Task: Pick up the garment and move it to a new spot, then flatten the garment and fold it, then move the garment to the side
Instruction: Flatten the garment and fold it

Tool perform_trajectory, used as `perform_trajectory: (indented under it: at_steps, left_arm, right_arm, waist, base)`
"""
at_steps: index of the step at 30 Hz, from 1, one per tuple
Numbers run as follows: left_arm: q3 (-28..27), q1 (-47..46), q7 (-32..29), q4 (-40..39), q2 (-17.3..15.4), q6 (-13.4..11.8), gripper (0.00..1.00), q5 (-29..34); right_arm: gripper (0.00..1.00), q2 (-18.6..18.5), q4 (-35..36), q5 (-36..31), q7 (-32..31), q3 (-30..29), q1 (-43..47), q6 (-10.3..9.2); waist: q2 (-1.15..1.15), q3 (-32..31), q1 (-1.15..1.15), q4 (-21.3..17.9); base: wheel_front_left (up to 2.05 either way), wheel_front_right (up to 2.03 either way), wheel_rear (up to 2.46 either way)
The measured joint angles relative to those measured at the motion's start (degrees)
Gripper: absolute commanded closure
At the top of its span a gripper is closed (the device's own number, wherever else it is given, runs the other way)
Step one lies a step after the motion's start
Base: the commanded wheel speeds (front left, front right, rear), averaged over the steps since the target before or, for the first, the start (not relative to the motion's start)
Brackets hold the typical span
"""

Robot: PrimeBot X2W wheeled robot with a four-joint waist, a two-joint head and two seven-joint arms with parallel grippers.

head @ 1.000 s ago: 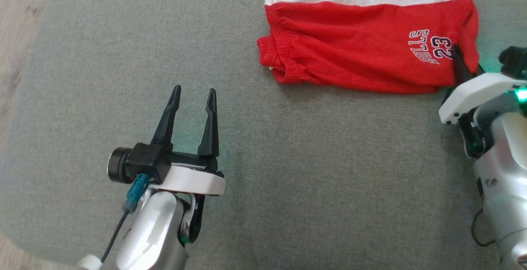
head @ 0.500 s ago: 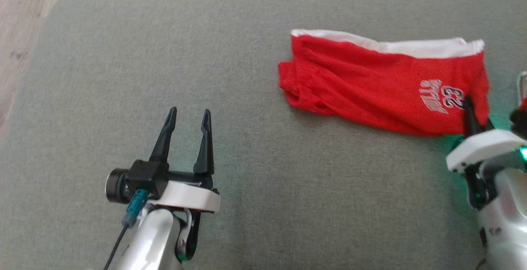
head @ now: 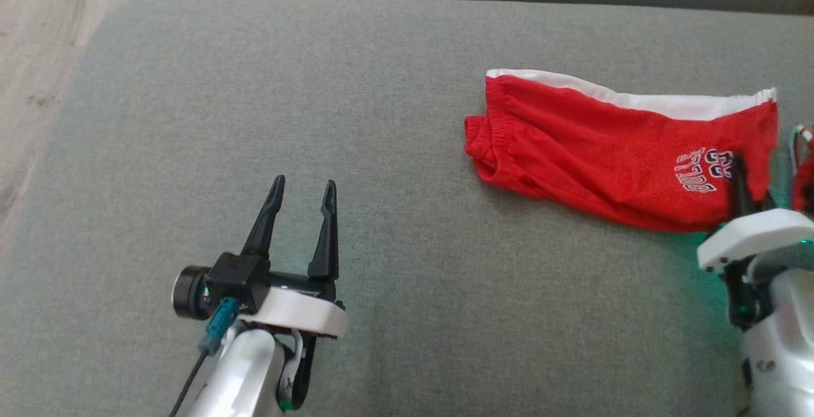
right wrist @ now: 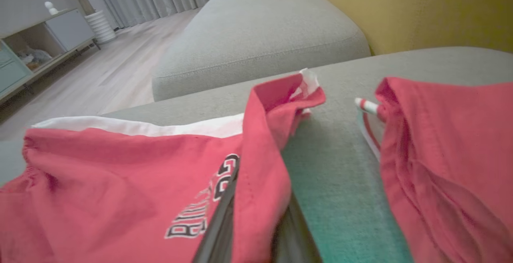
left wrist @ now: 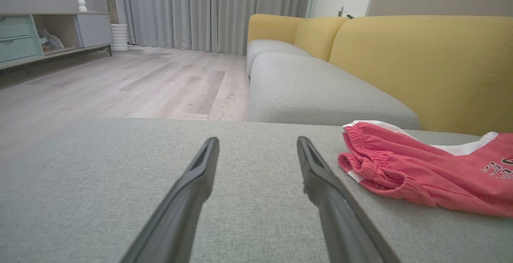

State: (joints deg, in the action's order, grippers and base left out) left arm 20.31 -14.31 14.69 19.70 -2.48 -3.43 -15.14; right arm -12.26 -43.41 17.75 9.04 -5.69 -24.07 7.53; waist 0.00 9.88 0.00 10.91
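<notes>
Garment (head: 610,156) pinched at its edge on grey cushion (head: 381,118)
Red and folded, it lies at the upper right of the head view, right claw (head: 739,169) clamped shut on its near right hem; left claw (head: 304,182) sits lower left, spread wide, holding nothing.

Rm & furniture round us

We're looking over a grey upholstered surface (head: 318,118) w/ pale wood-plank floor (left wrist: 120,82) beyond. A sofa (left wrist: 421,62), yellow back & grey seat cushions (left wrist: 320,94), is running along the right in the left wrist view. Grey curtains (left wrist: 212,10) are hanging floor-length at the far end; a low cabinet (left wrist: 94,30) w/ teal drawers (left wrist: 16,48) is standing at left.
</notes>
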Motion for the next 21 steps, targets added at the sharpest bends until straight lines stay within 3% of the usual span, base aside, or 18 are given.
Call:
perform_trajectory:
  at_steps: [11, 14, 21]
  left_arm:
    - [0.16, 0.16, 0.0, 1.02, -0.01, 0.44, 0.0, -0.27]
    - [0.53, 0.26, 0.0, 1.04, -0.01, 0.48, 0.0, -3.58]
    - [1.82, 0.12, 0.0, 1.1, -0.02, 0.42, 0.0, -4.24]
  right_arm:
    - [1.0, 4.21, 4.43, -0.05, -1.59, 7.27, -4.36, 0.0]
    - [1.0, 4.45, 4.24, -0.03, -2.33, 10.06, -5.18, 0.0]
    - [1.0, 4.74, 1.25, 0.66, -2.57, 15.79, -8.11, 0.0]
  waist:
    - [0.0, -2.31, 0.0, 4.55]
    - [0.0, -2.33, 0.0, 6.36]
    - [0.0, -1.75, 0.0, 10.49]
  base:
    - [0.0, 0.0, 0.0]
    - [0.0, 0.0, 0.0]
    - [0.0, 0.0, 0.0]
